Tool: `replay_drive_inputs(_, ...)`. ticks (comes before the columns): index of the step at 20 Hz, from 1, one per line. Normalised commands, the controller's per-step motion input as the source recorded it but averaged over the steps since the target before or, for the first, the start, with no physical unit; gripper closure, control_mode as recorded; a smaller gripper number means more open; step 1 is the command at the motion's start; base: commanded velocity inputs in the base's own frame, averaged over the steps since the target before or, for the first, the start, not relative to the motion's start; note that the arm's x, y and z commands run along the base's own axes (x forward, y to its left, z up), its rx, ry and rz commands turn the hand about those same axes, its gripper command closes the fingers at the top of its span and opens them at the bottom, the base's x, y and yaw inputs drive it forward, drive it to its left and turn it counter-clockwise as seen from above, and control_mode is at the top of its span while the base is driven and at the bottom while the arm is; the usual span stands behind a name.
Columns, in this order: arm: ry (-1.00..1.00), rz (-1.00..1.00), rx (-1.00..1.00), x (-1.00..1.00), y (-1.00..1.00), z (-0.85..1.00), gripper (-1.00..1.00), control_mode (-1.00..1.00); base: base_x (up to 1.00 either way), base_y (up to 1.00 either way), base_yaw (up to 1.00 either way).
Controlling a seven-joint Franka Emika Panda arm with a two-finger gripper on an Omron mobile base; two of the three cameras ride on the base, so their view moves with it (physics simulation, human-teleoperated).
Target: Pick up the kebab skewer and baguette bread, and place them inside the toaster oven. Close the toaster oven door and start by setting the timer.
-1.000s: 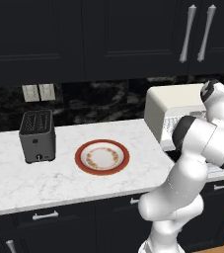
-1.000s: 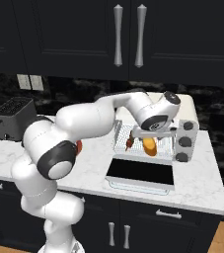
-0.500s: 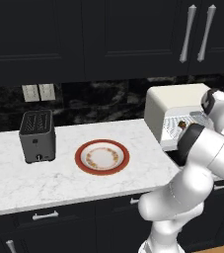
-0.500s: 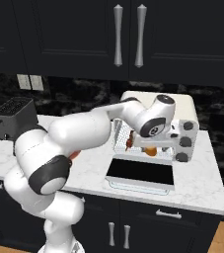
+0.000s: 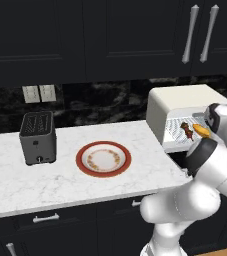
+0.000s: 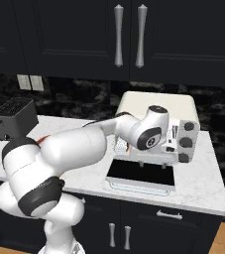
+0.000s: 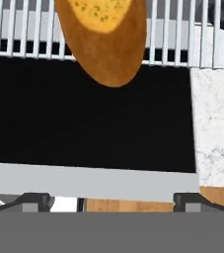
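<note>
The cream toaster oven (image 5: 177,102) stands at the counter's right end, and its dark glass door (image 6: 140,172) lies folded down flat. Inside, on the wire rack (image 5: 177,131), rest the kebab skewer (image 5: 187,131) and, to its right, the golden baguette bread (image 5: 203,131). The hand view looks down on the door glass (image 7: 84,113), with the baguette (image 7: 103,39) lying on the rack bars above it. My gripper (image 7: 113,201) hangs open above the door's outer edge, its fingertips (image 7: 32,201) wide apart with nothing between them. Three grey knobs (image 6: 185,142) run down the oven's right side.
A red-rimmed plate (image 5: 103,159) lies at mid-counter and a dark slot toaster (image 5: 37,137) stands to its left. Dark wall cabinets (image 6: 129,34) hang over the oven. White marble counter (image 7: 214,123) shows beside the open door, and my arm (image 6: 79,149) stretches across in front of the oven.
My hand has drawn back out of the oven mouth and now sits over the lowered door. The baguette and skewer stay on the rack. The jaws stay open.
</note>
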Motion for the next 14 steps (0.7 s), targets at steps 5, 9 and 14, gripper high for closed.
replay_drive_inputs(5, 0.0, -0.12, 0.0, -0.16, 0.12, -0.15, -1.0, -1.0, 0.0, 0.0, 0.0)
replay_drive_inputs(9, 0.0, -0.06, 0.0, 0.03, 0.16, -0.14, -1.0, -1.0, 0.0, 0.0, 0.0)
replay_drive_inputs(14, 0.0, -0.03, 0.0, 0.0, 0.06, -0.19, -1.0, -1.0, 0.0, 0.0, 0.0)
